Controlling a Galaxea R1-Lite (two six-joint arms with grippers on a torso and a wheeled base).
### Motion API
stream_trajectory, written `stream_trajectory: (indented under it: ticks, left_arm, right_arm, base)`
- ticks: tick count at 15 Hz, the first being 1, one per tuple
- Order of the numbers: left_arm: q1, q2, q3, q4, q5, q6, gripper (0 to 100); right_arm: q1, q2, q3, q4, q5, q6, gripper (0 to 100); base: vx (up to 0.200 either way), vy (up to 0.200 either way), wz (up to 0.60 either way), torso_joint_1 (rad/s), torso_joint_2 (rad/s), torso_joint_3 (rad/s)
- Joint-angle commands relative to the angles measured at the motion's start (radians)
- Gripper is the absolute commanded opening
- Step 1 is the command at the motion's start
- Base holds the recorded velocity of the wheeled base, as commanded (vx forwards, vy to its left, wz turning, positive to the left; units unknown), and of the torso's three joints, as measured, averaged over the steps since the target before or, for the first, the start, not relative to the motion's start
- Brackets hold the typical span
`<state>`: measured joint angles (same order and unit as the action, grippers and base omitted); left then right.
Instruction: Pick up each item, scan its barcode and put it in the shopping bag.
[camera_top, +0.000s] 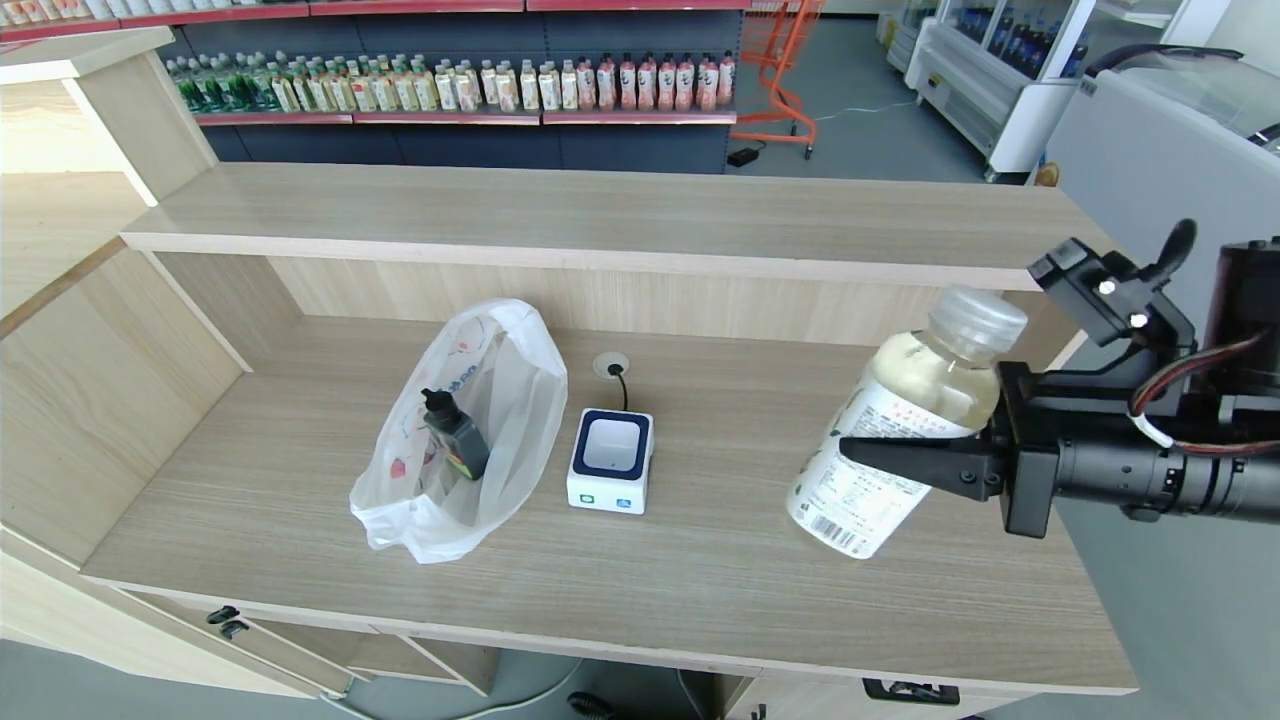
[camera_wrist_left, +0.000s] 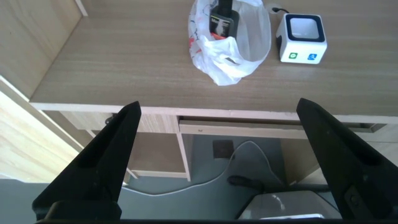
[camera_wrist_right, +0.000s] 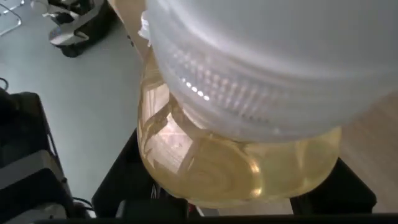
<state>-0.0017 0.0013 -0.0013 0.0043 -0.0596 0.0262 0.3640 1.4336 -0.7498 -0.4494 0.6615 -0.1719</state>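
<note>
My right gripper (camera_top: 905, 440) is shut on a bottle (camera_top: 900, 430) of pale yellow drink with a white cap and white label, held tilted above the right part of the counter, barcode at its lower end. Up close, its upper body sits between the black fingers. A white barcode scanner (camera_top: 610, 460) stands mid-counter, left of the bottle. Beside it lies the open translucent shopping bag (camera_top: 510, 400) with a dark bottle (camera_top: 455, 435) inside. My left gripper (camera_wrist_left: 217, 168) hangs open above the counter's front edge, with the bag (camera_wrist_left: 249, 50) and the scanner (camera_wrist_left: 301, 38) beyond it.
The wooden counter (camera_top: 700, 560) has a raised back ledge (camera_top: 600, 215) and a side wall on the left. A cable hole (camera_top: 611, 365) lies behind the scanner. Drawers (camera_wrist_left: 249, 127) sit under the front edge. Store shelves of bottles stand behind.
</note>
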Motion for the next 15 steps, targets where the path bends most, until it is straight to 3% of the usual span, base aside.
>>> stream_trajectory:
  ticks: [1, 4, 5, 8, 15]
  left_arm:
    - [0.0, 0.0, 0.0, 0.0, 0.001, 0.0, 100]
    - [0.0, 0.0, 0.0, 0.0, 0.0, 0.0, 100]
    - [0.0, 0.0, 0.0, 0.0, 0.0, 0.0, 100]
    - [0.0, 0.0, 0.0, 0.0, 0.001, 0.0, 100]
    - [0.0, 0.0, 0.0, 0.0, 0.0, 0.001, 100]
  right_arm:
    - [-0.194, -0.016, 0.05, -0.003, -0.141, -0.316, 0]
    - [-0.261, -0.064, 0.073, -0.012, -0.203, -0.474, 0]
    - [-0.267, -0.071, 0.095, -0.015, -0.244, -0.595, 0]
    - [-0.301, -0.082, 0.107, -0.054, -0.25, -0.768, 0]
    - [-0.301, -0.167, 0.164, -0.074, -0.252, -0.824, 0]
  base:
    - [0.0, 0.0, 0.0, 0.0, 0.0, 0.0]
    - [0.0, 0.0, 0.0, 0.0, 0.0, 0.0]
    - [0.0, 0.0, 0.0, 0.0, 0.0, 0.0]
    - [0.0, 0.0, 0.0, 0.0, 0.0, 0.0]
    - [0.0, 0.0, 0.0, 0.0, 0.0, 0.0]
